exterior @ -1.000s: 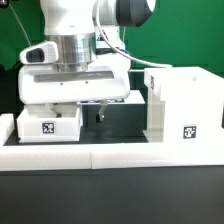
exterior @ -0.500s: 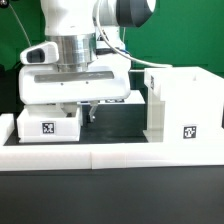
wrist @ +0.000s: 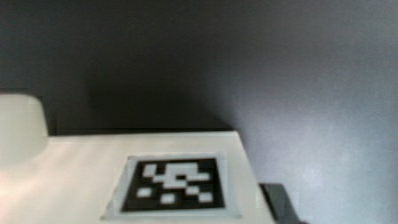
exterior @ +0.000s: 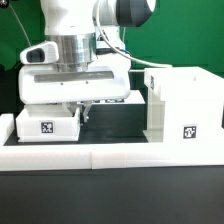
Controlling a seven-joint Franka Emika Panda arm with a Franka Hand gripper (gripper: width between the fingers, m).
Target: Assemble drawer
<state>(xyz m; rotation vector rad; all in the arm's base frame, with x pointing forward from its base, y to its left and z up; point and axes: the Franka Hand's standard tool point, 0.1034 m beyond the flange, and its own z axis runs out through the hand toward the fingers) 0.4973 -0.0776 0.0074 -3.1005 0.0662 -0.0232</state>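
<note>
A small white tray (exterior: 48, 124) with a square tag on its front sits at the exterior view's left. The tall open-fronted box housing (exterior: 182, 103), also tagged, stands at the exterior view's right. My gripper (exterior: 77, 113) is lowered at the tray's right end. One finger (exterior: 84, 113) shows just beside the tray; the other is hidden behind it. The wrist view shows the tray's white face and tag (wrist: 178, 185) close up. That same finger (wrist: 276, 203) stands off-centre beside the tray's edge, and the jaws are nearly closed. A second tray is out of view.
A long low white rail (exterior: 110, 152) runs along the front of the black table. The arm's bulky white wrist (exterior: 75, 85) hangs over the tray and the space between tray and housing. A green backdrop stands behind.
The visible finger has moved towards the exterior view's left, from the gap between tray and housing to the tray's right end. The tray has shifted slightly left; the housing has not moved.
</note>
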